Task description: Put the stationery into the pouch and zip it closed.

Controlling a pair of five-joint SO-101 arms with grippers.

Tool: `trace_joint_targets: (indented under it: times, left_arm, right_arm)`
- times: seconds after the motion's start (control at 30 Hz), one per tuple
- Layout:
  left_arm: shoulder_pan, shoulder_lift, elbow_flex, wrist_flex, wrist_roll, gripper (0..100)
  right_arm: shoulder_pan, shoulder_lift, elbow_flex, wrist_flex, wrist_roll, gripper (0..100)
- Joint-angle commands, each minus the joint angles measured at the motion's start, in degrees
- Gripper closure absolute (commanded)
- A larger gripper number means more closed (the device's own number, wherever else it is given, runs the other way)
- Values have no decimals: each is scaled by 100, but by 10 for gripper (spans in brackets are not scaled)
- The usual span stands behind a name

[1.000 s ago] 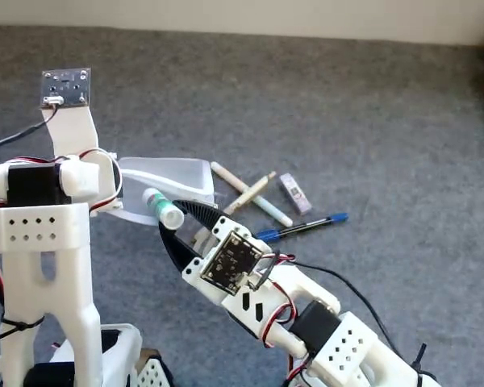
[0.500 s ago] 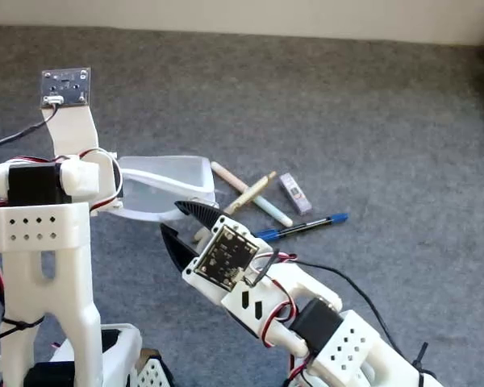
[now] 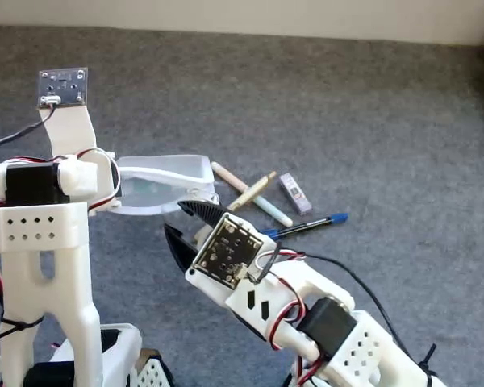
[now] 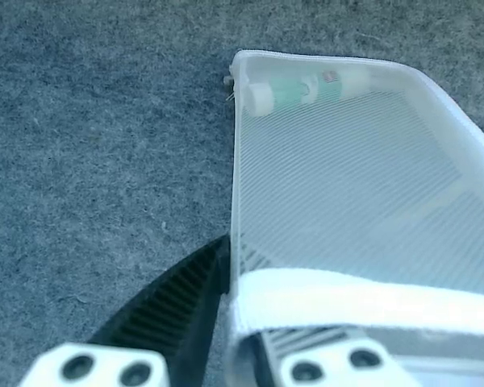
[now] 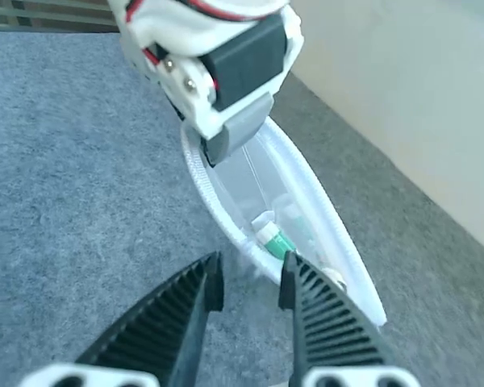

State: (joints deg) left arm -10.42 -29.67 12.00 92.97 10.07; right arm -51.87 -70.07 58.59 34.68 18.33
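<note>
"Pouch [image 3: 165, 181] — where?"
"Rim pinched in the left gripper [image 4: 230, 266], mouth facing the right gripper [image 3: 176, 218]. Green-and-white tube [image 4: 290, 90] is inside, at the end far from the left claw."
"Right claw?"
"Released, empty — fingers spread just short of the pouch mouth. Blue pen [image 3: 306, 226], pale pen [image 3: 226, 175], tan stick [image 3: 262, 183] and lilac eraser [image 3: 294, 193] lie on carpet [image 3: 387, 121] close beside it."
</note>
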Motion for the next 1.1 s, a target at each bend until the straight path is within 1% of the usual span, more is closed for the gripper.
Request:
trace_joint_targets:
  times: [0.0,0.5,0.7,0.77,0.93,1.07]
  left_arm:
    - [75,-40,-22,26,62,993]
    - [66,-48,-22,26,62,993]
    - [66,-48,-22,26,62,993]
    - [57,-48,-22,26,62,993]
    - [-242,-48,-22,26,62,993]
    - [-277,-48,-22,26,62,993]
  right_arm:
    - [-13,-84,-602,312,18,889]
    - [-4,-84,-1692,1684,18,889]
    - [4,-84,-2053,2079,18,889]
    - [198,-84,-2167,2185,18,889]
    - [743,-84,-2290,2237,18,889]
    - [866,-84,-2281,2237,18,889]
